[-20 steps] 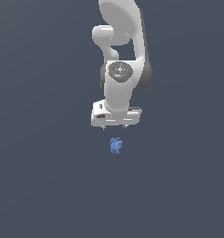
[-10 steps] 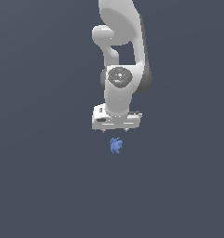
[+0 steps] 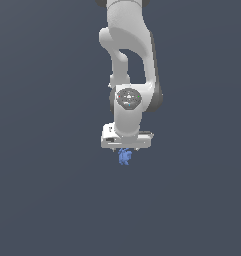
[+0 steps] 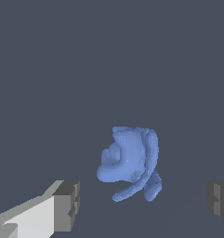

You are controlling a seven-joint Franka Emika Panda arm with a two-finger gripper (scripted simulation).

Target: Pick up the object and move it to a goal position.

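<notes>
Arm: we see the white Panda arm (image 3: 126, 60) reaching straight down from the top of the exterior view, wrist joint facing the camera.
End effector: the end effector (image 3: 125, 150) sits low over the dark grey desk (image 3: 47, 200); its white body hides most of the fingers in the exterior view.
End effector state: in the wrist view we find the two fingers (image 4: 67, 200) spread wide apart, one at each side of the picture, neither touching anything.
Object: the small blue lumpy object (image 3: 124, 157) lies on the desk directly under the end effector, its top just at the underside of the white body in the exterior view.
Object in wrist view: here the object (image 4: 129, 162) shows curled, folded lobes and lies between the two fingers, with clear gaps on both sides, nearer the light-coloured finger.
Only in exterior view: we get the whole arm's pose and how close the end effector is to the desk.
Only in wrist view: we get the finger spacing and the object's shape, which the exterior view shows only as a blue speck.
Change from earlier: a second ago a visible gap separated the end effector from the object; the arm has come down since, and that gap is now closed in the exterior view. The object has stayed in place.
</notes>
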